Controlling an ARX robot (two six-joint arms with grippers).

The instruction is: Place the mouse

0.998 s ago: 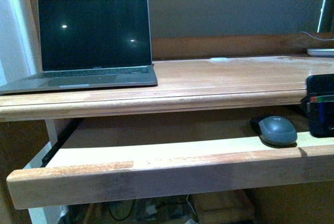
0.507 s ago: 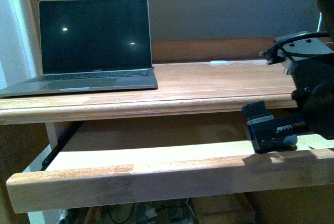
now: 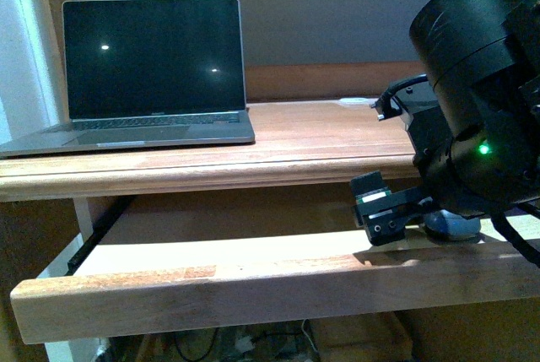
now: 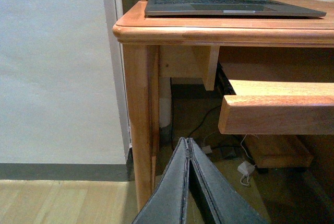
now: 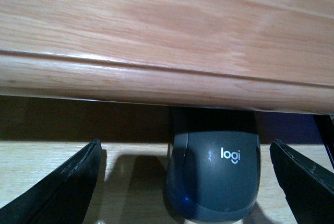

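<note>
The dark grey mouse (image 5: 214, 177) with a white logo lies on the pale pull-out tray (image 5: 135, 182), its far end tucked under the desk's edge (image 5: 167, 83). My right gripper (image 5: 185, 148) is open, one black finger on each side of the mouse with gaps between. In the front view the right arm covers most of the mouse (image 3: 453, 227), and the right gripper (image 3: 405, 214) sits low over the tray. My left gripper (image 4: 186, 143) is shut on nothing, low beside the desk leg (image 4: 138, 125).
An open laptop (image 3: 152, 67) with a dark screen stands on the desk top (image 3: 321, 138) at the left. The tray's front rail (image 3: 253, 290) runs across below. Cables (image 4: 242, 169) lie on the floor under the desk. A wall (image 4: 52, 62) borders the desk's left side.
The right arm has swung in from the right edge and moved left over the mouse, now hiding most of it in the front view. The mouse has stayed put.
</note>
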